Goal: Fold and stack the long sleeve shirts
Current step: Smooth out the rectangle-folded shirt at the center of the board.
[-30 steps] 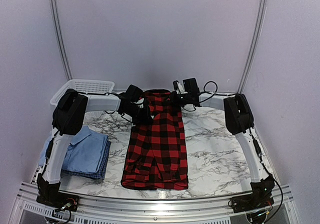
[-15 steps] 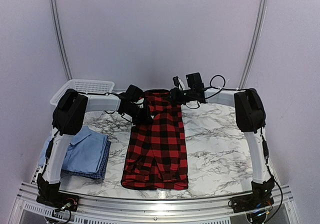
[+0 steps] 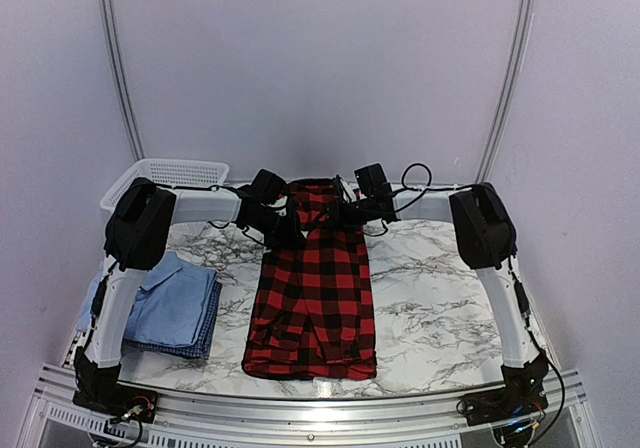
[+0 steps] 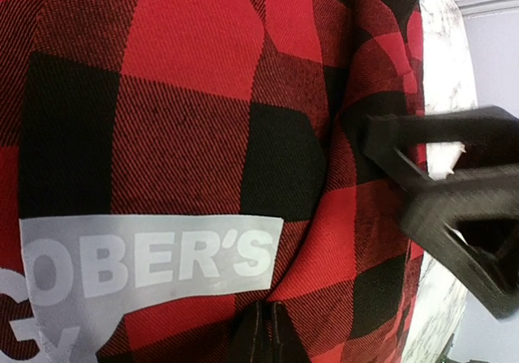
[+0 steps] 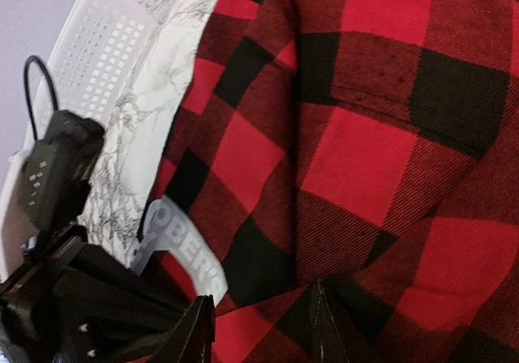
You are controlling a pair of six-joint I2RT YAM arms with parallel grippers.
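Overhead, the plaid shirt (image 3: 315, 288) runs lengthwise away from the arms, its far end between the left gripper (image 3: 288, 230) and right gripper (image 3: 338, 213); a basket (image 3: 170, 173) and folded blue shirts (image 3: 170, 303) lie leftward. Left fingers (image 4: 253, 339) are pinched together on plaid, with white lettering (image 4: 150, 258) cut off beside them. Right fingers (image 5: 197, 330) stand narrowly apart, plaid between.

White mesh basket (image 3: 178, 173) at far-left corner of marble table (image 3: 432, 303); pale backdrop (image 3: 320, 68) behind.

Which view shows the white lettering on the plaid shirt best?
The left wrist view: the plaid shirt's lettering fills its lower left and reads "OBER'S". The right wrist view shows only a curled strip; the top view shows none.
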